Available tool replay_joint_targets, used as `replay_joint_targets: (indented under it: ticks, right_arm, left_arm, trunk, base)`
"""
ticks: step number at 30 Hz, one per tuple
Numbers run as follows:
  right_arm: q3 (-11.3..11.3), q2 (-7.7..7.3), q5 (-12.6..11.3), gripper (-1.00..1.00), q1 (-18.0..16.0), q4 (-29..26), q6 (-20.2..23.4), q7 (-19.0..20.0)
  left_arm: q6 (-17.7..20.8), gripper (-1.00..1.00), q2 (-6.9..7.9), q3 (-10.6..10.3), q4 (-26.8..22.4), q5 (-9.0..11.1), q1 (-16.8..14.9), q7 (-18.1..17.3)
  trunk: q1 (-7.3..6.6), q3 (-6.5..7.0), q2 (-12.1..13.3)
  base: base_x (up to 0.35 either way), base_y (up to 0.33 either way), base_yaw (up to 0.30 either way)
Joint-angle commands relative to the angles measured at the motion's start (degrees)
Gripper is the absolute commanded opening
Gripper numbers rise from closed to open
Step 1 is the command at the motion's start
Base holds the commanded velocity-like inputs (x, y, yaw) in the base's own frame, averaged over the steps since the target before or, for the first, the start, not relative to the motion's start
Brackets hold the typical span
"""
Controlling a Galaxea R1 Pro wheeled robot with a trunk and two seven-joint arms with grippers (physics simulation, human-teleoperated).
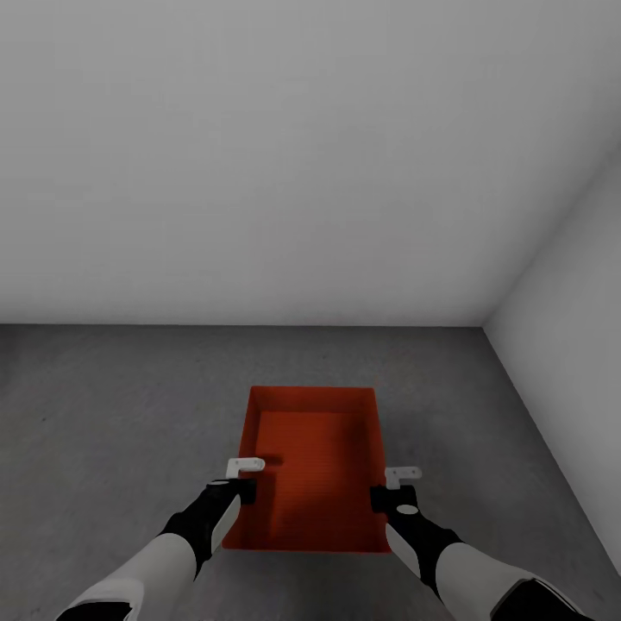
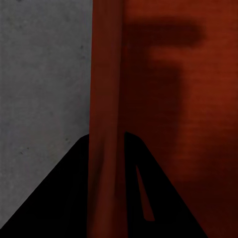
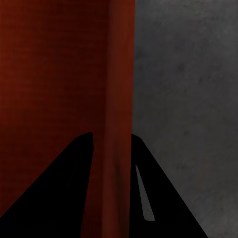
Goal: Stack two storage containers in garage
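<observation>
In the corner of a bare grey room, the robot is holding one orange-red bin [image 1: 315,470] out in front of itself, with both arms reaching forward from about six o'clock in the head view. The left gripper [image 1: 242,479] is pinching the bin's left long wall and the right gripper [image 1: 395,487] is pinching the right long wall, each near the end closest to the robot. In the left wrist view, the two dark fingers [image 2: 59,198] are sitting on either side of the thin red wall [image 2: 105,99], closed down tight onto it; the right wrist view is showing the same thing, its fingers [image 3: 59,188] clamping the opposite wall [image 3: 118,99]. Gripping at matching spots on both sides is likely keeping the open bin level and stopping it from twisting.

The bin is lying toward five or six o'clock of the room's visible floor [image 1: 103,405], with the pale back wall [image 1: 259,155] at twelve o'clock and a side wall [image 1: 569,293] running in at three o'clock. Whether its bottom is resting on the dark concrete or hanging just above it, I cannot tell. The concrete and plain walls suggest this is the garage, so this bin is probably being set down as the bottom one.

No label, brand or writing is showing on the bin, the grippers or the walls.
</observation>
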Motion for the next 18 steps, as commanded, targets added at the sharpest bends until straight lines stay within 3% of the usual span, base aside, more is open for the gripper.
replay_joint_targets:
  ticks: [1, 18]
  right_arm:
    - [0.54, -0.04, -1.04, -1.00, -0.02, 0.88, -0.28, -0.09]
    - [0.54, -0.05, -1.04, -1.00, -0.02, 0.88, -0.28, -0.09]
  left_arm:
    - [0.45, -1.00, 0.00, 1.05, -3.25, -1.21, -0.04, 0.20]
    - [0.55, -1.00, -0.09, 1.18, -3.24, -1.21, -0.04, 0.20]
  trunk:
    - [0.02, -0.07, -0.07]
    - [0.02, -0.07, -0.07]
  base:
    - [0.000, 0.000, 0.000]
    - [0.000, 0.062, 0.000]
